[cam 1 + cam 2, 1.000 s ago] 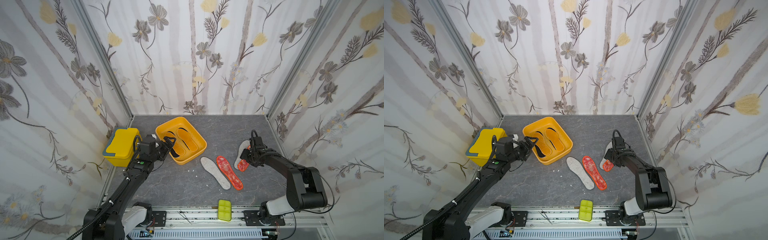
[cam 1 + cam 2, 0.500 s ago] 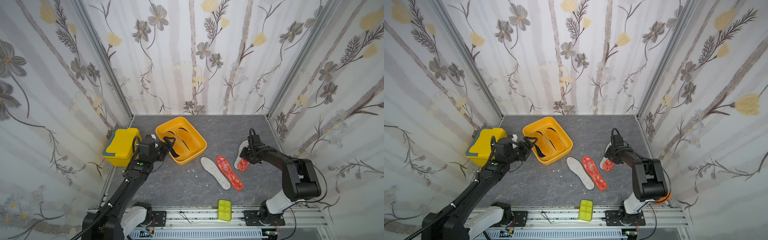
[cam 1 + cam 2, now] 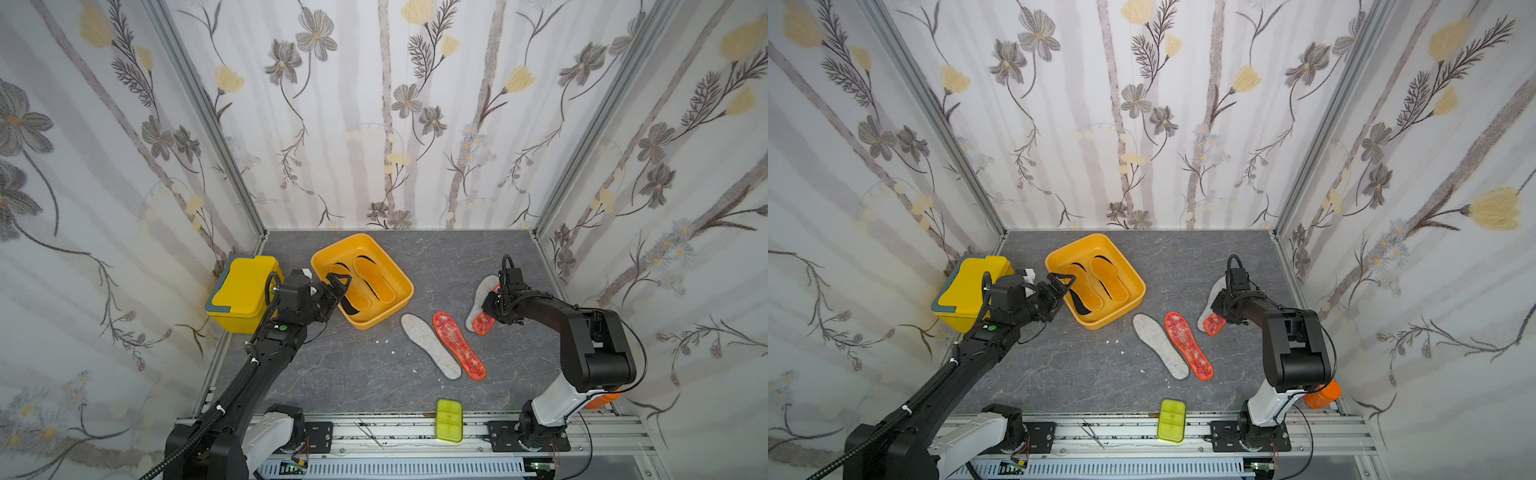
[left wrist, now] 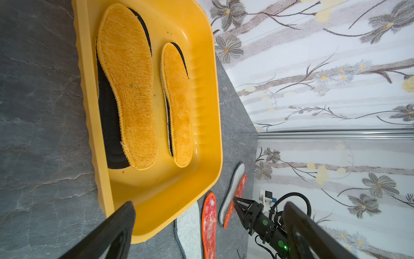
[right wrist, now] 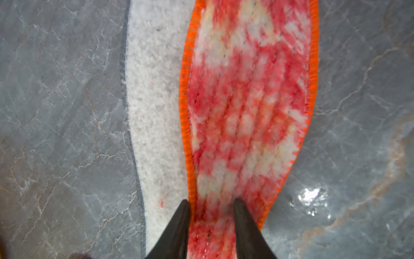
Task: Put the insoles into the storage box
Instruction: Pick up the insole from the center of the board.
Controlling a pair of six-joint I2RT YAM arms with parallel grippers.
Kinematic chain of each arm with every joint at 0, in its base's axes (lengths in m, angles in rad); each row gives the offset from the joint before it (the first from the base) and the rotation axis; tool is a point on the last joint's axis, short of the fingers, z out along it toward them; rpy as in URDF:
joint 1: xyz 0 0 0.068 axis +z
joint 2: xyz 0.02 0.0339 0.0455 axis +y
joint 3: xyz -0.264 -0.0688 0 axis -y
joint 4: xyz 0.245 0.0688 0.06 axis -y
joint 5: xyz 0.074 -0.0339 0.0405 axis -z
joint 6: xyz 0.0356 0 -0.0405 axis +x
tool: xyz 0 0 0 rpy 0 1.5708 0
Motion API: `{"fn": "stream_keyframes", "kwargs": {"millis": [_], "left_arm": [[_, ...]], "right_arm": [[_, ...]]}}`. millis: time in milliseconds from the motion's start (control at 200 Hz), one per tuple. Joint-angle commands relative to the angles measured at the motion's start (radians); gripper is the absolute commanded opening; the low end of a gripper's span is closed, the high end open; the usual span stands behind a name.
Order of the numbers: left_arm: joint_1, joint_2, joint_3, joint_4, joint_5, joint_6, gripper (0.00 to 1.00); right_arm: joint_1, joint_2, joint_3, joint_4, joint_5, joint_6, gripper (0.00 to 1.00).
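Note:
The storage box (image 3: 376, 325) is an orange-yellow tray at the back left of the floor. It holds two orange-yellow insoles (image 3: 374, 278), each lying on a black insole (image 4: 107, 116). My left gripper (image 3: 338, 286) hangs open and empty over the box's near-left rim (image 4: 94, 112). A grey-white insole (image 3: 430, 347) and a red-orange insole (image 3: 459, 347) lie side by side on the floor. At the right, another red-orange insole (image 5: 246, 101) lies partly on a second grey-white one (image 5: 154, 101). My right gripper (image 5: 212, 208) is closing on it.
A taller yellow lidded box (image 3: 243, 293) stands against the left wall beside my left arm. A lime-green flat case (image 3: 449, 419) lies on the front rail. Small white crumbs (image 3: 386, 341) dot the grey floor. Patterned walls close in on three sides.
My right gripper's jaws have closed in on the red-orange insole at the right, and that arm's elbow has shifted. The left arm has stayed still and open.

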Motion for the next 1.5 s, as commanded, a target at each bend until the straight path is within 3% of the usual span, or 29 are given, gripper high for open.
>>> {"fn": "stream_keyframes", "kwargs": {"millis": [0, 370, 874, 949, 1034, 1169, 1494], "left_arm": [[-0.001, 0.0, 0.0, 0.029, -0.008, -0.002, 1.0], [-0.001, -0.016, -0.002, 0.015, -0.015, 0.001, 1.0], [-0.002, -0.033, -0.007, 0.009, -0.023, -0.005, 1.0], [-0.001, -0.03, -0.008, 0.012, -0.022, -0.006, 1.0], [-0.001, -0.031, -0.013, 0.017, -0.019, -0.008, 1.0], [-0.001, -0.034, -0.015, 0.016, -0.018, -0.006, 1.0], [-0.001, -0.032, -0.014, 0.011, -0.021, -0.002, 1.0]], "right_arm": [[-0.004, 0.011, -0.018, -0.045, -0.019, -0.005, 0.29], [-0.036, -0.061, -0.055, -0.039, -0.024, -0.029, 0.16], [-0.054, -0.325, -0.065, 0.027, -0.09, -0.128, 0.1], [-0.054, -0.322, -0.037, -0.022, -0.054, -0.137, 0.14], [-0.054, -0.282, -0.004, -0.092, -0.029, -0.129, 0.33], [-0.055, -0.21, -0.019, -0.101, -0.009, -0.087, 0.44], [-0.065, -0.092, -0.021, -0.058, 0.005, -0.06, 0.47]]}}
